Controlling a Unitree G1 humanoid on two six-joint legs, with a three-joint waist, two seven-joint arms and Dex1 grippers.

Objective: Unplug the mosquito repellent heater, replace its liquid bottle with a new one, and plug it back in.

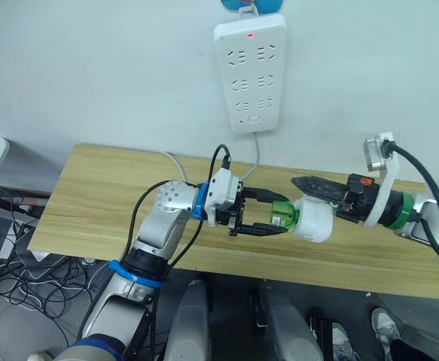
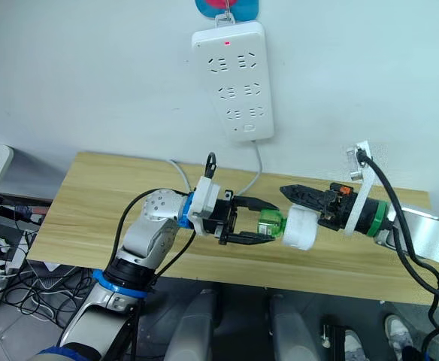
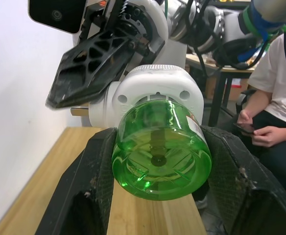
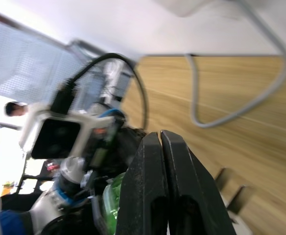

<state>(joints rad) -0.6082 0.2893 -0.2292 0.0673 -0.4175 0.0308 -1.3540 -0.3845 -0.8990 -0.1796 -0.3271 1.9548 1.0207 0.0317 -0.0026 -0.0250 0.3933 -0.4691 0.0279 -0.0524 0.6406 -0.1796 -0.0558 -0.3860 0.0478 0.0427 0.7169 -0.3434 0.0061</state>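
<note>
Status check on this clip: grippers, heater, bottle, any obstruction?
Left gripper shut on green bottle. Right gripper shut and empty beside white heater, unplugged, above table. Bottle seated in heater socket. No obstruction.

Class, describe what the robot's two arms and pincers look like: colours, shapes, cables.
Both arms are silver-grey metal with looping black cables. The left arm has blue rings; the right arm has a green ring. Each white wrist housing carries a pincer of two black, ribbed fingers: left pincer, right pincer.

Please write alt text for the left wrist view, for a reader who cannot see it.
The left gripper grips a green bottle from both sides, its neck set in the white heater. The right gripper is shut and empty beside the heater above a wooden table. A person sits behind.
</note>
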